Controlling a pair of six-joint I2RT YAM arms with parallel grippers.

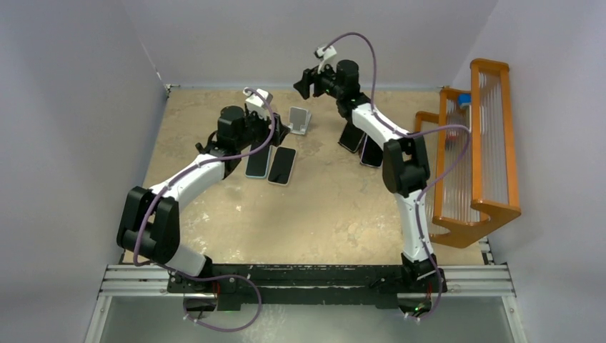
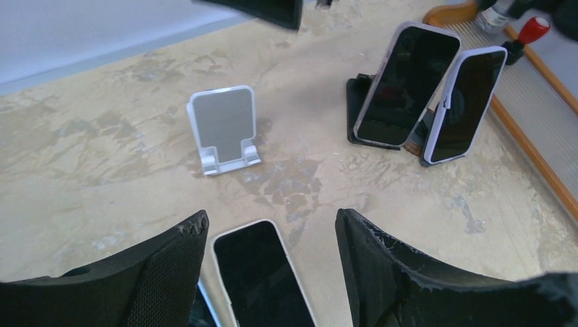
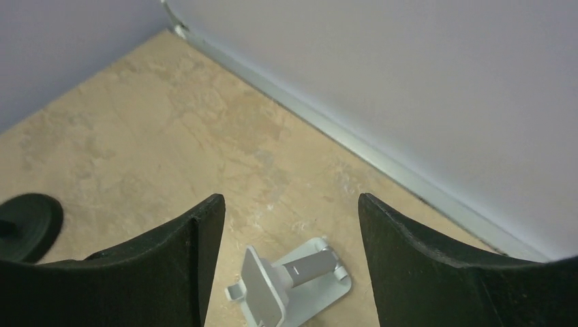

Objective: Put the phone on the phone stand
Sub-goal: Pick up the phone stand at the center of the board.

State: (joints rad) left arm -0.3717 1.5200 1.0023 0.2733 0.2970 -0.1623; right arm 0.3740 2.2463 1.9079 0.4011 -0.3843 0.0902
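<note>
Nearest the arm bases, the left pincer (image 2: pixel 271 218) is raised over the table (image 1: pixel 321 214) with its jaws spread wide. A phone (image 2: pixel 262 286) lies flat, screen up, seen through the gap between them, and I can't see either finger touching it, so nothing's gripped. A second phone (image 1: pixel 259 161) lies right beside it. Just past that, the silver phone stand (image 2: pixel 223 129) stands empty. The left wrist cam also catches two more phones (image 2: pixel 405 85) propped on black stands (image 2: pixel 356 102) near the wooden rack (image 1: pixel 479 157). Farthest back, the right pincer (image 3: pixel 292 201) hangs in the air, also wide open and holding nothing. Its cam looks down on the stand's back, which only that view shows.
</note>
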